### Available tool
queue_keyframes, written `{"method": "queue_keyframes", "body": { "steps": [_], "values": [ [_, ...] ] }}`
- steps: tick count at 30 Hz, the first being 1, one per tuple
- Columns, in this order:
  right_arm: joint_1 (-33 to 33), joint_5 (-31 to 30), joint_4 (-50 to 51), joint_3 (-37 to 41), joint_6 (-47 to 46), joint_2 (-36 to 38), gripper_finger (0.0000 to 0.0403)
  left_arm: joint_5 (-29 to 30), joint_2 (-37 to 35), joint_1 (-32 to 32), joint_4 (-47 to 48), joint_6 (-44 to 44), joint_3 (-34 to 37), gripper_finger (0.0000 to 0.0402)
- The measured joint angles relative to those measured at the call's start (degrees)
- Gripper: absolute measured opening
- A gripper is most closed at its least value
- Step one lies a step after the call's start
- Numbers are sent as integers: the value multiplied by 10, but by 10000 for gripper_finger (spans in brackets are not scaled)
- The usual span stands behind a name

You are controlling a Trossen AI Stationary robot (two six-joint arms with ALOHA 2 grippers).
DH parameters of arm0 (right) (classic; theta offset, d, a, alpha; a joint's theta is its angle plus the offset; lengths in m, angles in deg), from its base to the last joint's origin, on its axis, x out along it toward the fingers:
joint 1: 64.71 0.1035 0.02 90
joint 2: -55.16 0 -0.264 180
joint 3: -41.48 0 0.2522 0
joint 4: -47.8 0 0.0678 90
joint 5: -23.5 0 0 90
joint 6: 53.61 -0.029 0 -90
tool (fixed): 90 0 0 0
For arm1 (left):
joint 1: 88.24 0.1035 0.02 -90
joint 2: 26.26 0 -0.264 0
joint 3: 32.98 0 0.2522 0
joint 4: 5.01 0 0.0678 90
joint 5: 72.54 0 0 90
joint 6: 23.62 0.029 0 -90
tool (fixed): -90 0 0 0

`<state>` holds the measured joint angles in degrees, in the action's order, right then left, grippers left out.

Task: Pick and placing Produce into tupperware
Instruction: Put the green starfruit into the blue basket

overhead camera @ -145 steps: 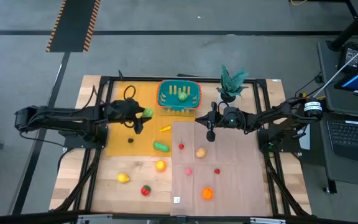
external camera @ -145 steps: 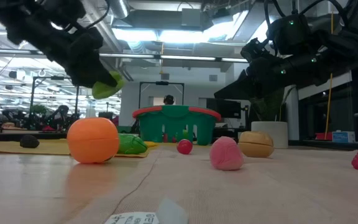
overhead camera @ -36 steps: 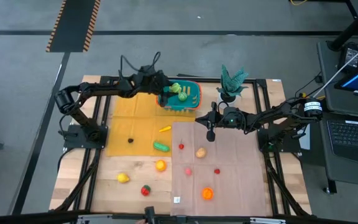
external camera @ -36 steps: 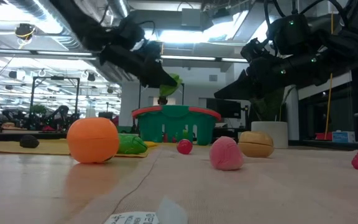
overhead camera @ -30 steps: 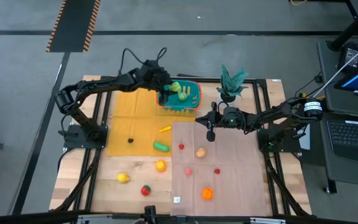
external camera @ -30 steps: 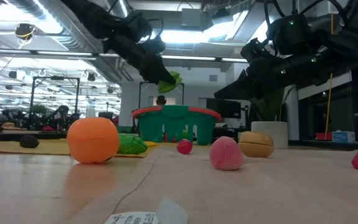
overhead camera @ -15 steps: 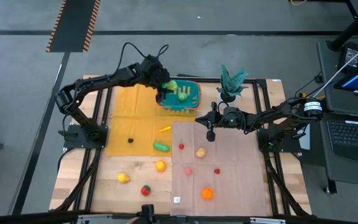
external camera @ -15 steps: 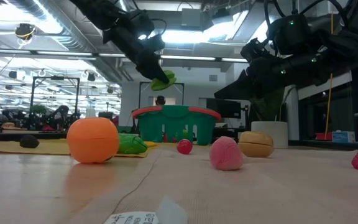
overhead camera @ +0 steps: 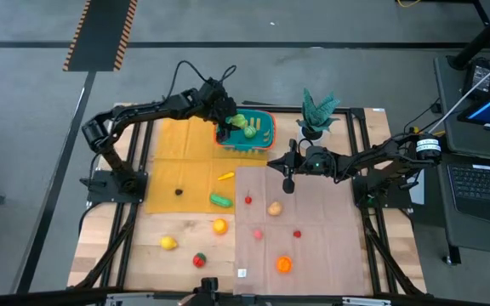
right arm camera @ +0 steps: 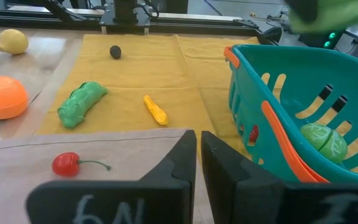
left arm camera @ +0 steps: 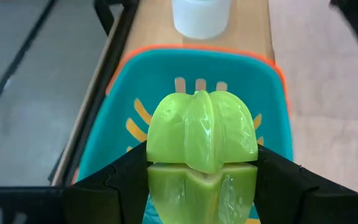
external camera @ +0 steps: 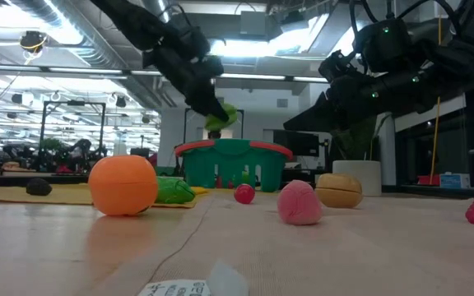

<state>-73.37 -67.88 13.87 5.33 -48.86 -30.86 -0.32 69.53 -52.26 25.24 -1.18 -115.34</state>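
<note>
- Wooden table (overhead camera: 100, 255), overlaid by a yellow cloth (overhead camera: 177, 157) and a tan mat (overhead camera: 313, 246); grey floor beyond.
- Left gripper (overhead camera: 225, 129) is clamped on a ribbed lime-green toy fruit (left arm camera: 202, 149), held above the teal slotted basket with orange rim (overhead camera: 262, 140).
- Right gripper (overhead camera: 288, 182) is closed, empty, over the mat.

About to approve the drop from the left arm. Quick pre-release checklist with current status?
1. Left gripper holds the green fruit between its fingers: ok.
2. Fruit sits over the teal basket, inside its orange rim in the left wrist view: ok.
3. Fruit is clear above the rim in the low view: ok.
4. Room inside the basket: ok, one green piece lies in it with bare floor around.
5. Right gripper is shut and parked over the brown mat, away from the basket: ok.
6. Exact landing spot relative to the piece already inside: cannot tell.
</note>
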Motion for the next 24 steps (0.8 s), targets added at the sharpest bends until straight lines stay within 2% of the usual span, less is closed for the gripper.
{"method": "queue_keyframes", "body": {
  "steps": [8, 13, 24],
  "values": [
    [0, 0, 0, 0, 0, 0, 28, -1, 46, 0, -9, 7, 0, 218],
    [0, 0, 0, 0, 1, 0, 28, -27, 68, 1, -25, 7, 0, 218],
    [0, 0, 0, 0, 1, 0, 28, -13, 86, 3, -23, 18, 0, 218]
  ]
}}
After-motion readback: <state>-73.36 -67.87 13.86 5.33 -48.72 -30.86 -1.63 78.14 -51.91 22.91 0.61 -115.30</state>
